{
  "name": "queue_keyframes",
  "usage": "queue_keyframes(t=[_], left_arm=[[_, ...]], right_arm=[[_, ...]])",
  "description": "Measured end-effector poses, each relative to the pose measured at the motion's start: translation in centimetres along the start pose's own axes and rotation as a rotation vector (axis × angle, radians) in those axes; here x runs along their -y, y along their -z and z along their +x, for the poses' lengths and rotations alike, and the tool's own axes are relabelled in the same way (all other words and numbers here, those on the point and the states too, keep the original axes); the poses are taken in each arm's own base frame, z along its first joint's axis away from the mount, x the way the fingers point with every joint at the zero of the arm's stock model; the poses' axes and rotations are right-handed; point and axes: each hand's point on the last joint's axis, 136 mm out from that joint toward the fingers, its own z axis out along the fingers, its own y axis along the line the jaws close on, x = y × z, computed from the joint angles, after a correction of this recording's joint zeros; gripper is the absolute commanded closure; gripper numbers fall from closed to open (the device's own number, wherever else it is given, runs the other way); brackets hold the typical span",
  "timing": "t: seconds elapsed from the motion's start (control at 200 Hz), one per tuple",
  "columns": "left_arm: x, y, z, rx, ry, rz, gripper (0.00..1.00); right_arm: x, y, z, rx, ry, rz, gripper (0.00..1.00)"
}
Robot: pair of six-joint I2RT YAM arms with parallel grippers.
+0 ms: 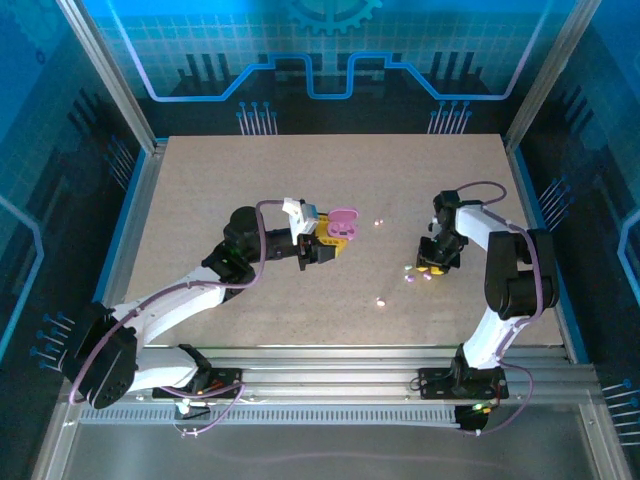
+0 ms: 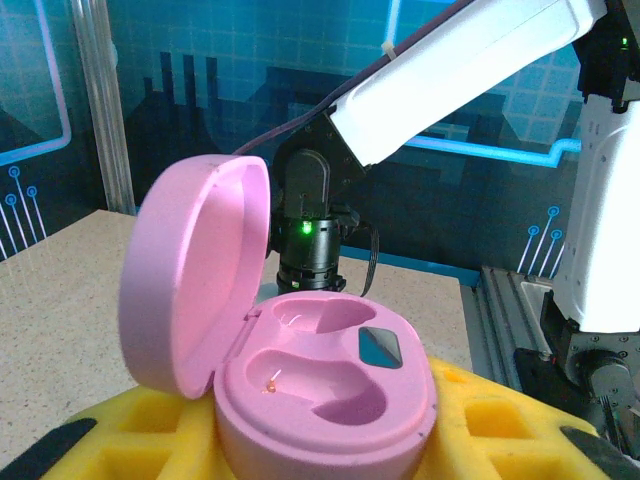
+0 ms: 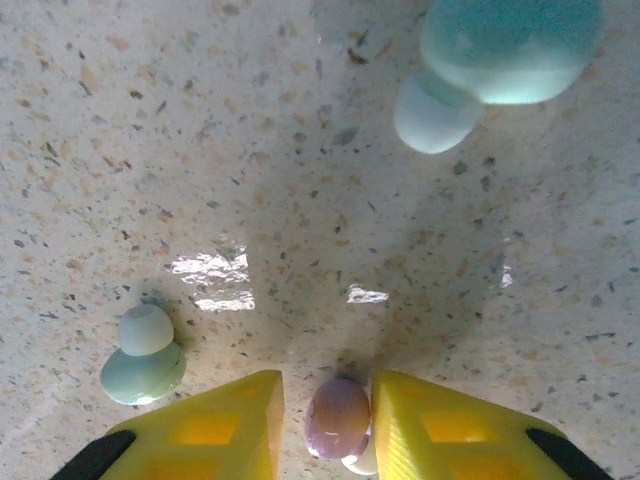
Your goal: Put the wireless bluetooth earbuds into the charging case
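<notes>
The right end effector (image 3: 328,428) is down at the counter (image 3: 300,150). In its wrist view we see the two yellow fingers (image 3: 215,430) standing a little apart w/ a purplish earbud (image 3: 338,415) btwn them. The finger at the right of that view touches the bud. On the other side we see a thin strip of counter, so we call it straddled, not clamped. The bud itself lies on the counter. A pale green earbud (image 3: 143,357) lies just beside the outer edge of the finger at the left of that view, not touching it. A second green earbud (image 3: 490,60), blurred, lies farther out at top right.

The left end effector (image 2: 320,450) is closed tight on the charging case (image 2: 330,400), a pink pebble-shaped case gripped low on its base btwn yellow pads (image 2: 490,420). Its lid (image 2: 195,275) is hinged open and stands up at the left of the wrist view. Both moulded sockets face up and show bare pink floors, w/ a small dark glossy window (image 2: 380,347) beside them.

From overhead we see the case left of centre and the right end effector well apart from it, over toward the right side. We cannot tell whether the case touches the counter. Two tiny pale nubs lie btwn the arms, one (image 1: 379,222) near the case and one (image 1: 381,300) nearer the bases. Both are too small for colour.
</notes>
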Motion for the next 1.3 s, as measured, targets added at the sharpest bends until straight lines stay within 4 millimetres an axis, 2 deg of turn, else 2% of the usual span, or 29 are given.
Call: queue_keyframes(t=[0.83, 0.966, 1.301], left_arm=[[-0.02, -0.02, 0.0, -0.003, 0.003, 0.0, 0.65], [-0.02, -0.02, 0.01, -0.004, 0.003, 0.0, 0.65], [-0.02, -0.02, 0.02, -0.004, 0.003, 0.0, 0.65]], right_arm=[[0.18, -0.22, 0.1, -0.035, 0.002, 0.034, 0.73], [0.05, -0.09, 0.17, -0.037, 0.008, 0.042, 0.7], [0.27, -0.44, 0.35, -0.059, 0.007, 0.056, 0.72]])
